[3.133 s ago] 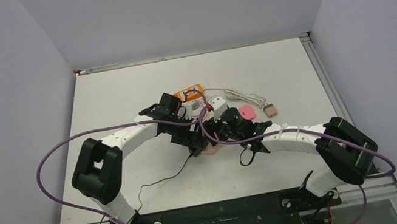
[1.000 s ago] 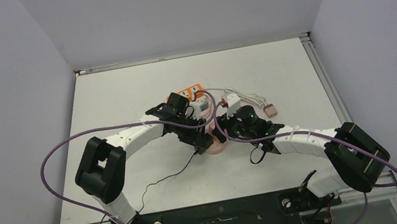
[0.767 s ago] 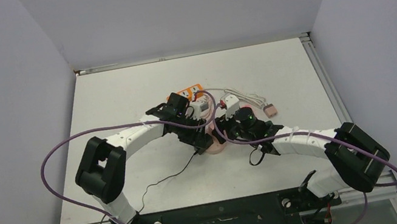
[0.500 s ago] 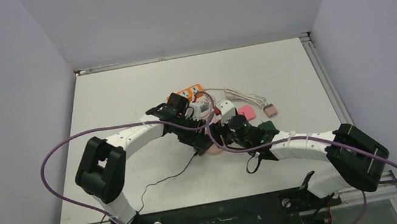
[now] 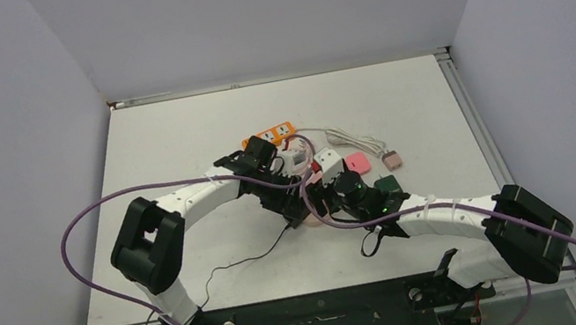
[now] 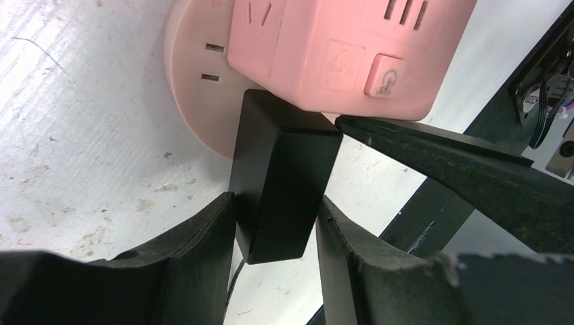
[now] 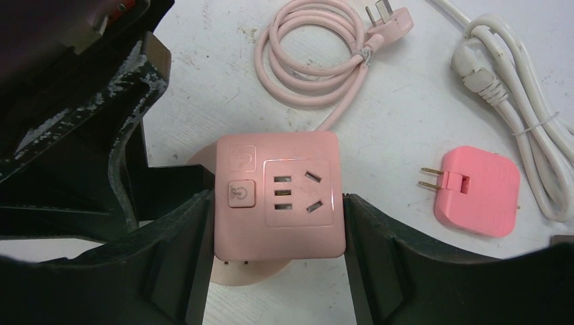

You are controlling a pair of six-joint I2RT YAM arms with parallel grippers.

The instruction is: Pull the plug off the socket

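In your left wrist view, the left gripper (image 6: 276, 206) pinches the black rectangular plug (image 6: 284, 183) by its flanks. The plug's far end touches the pink plastic cube socket (image 6: 345, 47), beside the round pale-pink base (image 6: 193, 95). You cannot tell whether its pins are seated.

In your right wrist view, the right gripper (image 7: 277, 203) clamps that socket's two sides. A flat pink two-pin adapter (image 7: 477, 189) lies apart.

From above, you see both wrists meeting on the white table (image 5: 173, 138), near an orange power strip (image 5: 271, 138).

White arm links (image 5: 192, 195), black joints (image 5: 144, 244), purple cables (image 5: 63, 249), black pincer fingers (image 7: 172, 264)
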